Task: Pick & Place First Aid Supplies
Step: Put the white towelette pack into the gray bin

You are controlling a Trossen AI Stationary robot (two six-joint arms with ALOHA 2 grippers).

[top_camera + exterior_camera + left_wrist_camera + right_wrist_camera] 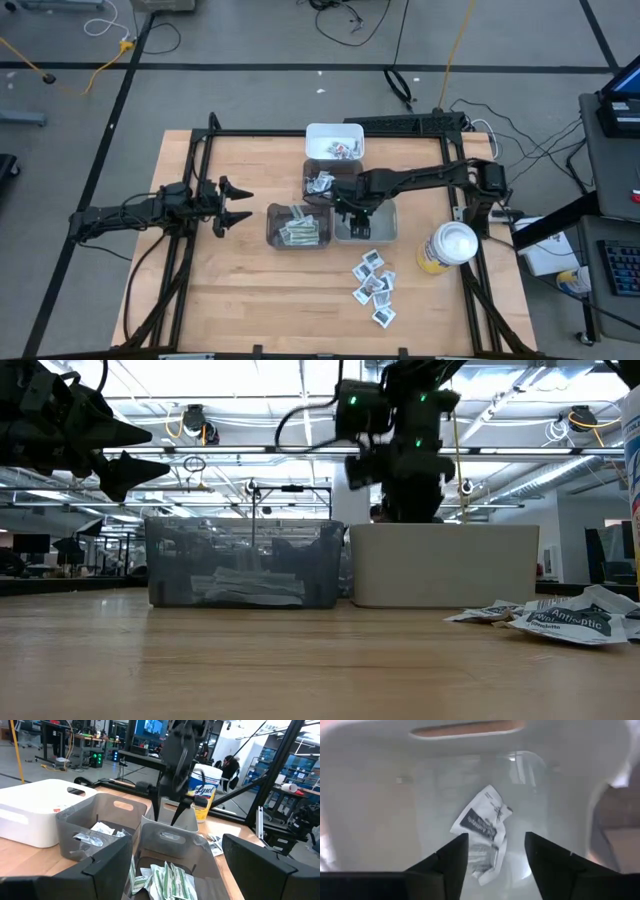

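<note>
We see the right gripper (492, 851) poised over the pale bin (366, 226), its fingers spread and empty; directly beneath the claw a crumpled white sachet (482, 827) with dark print lies on that bin's floor. Beside the claw, the clear bin (293, 227) holds green-striped strip wrappers (167, 879), and the grey bin (318, 182) behind it holds small packets. A white bin (335, 141) sits beyond. Loose sachets (374, 287) lie on the table near the yellow canister (447, 248). The left gripper (237, 204) waits spread, well apart.

Four bins (335, 140), yellow canister (446, 248)
</note>
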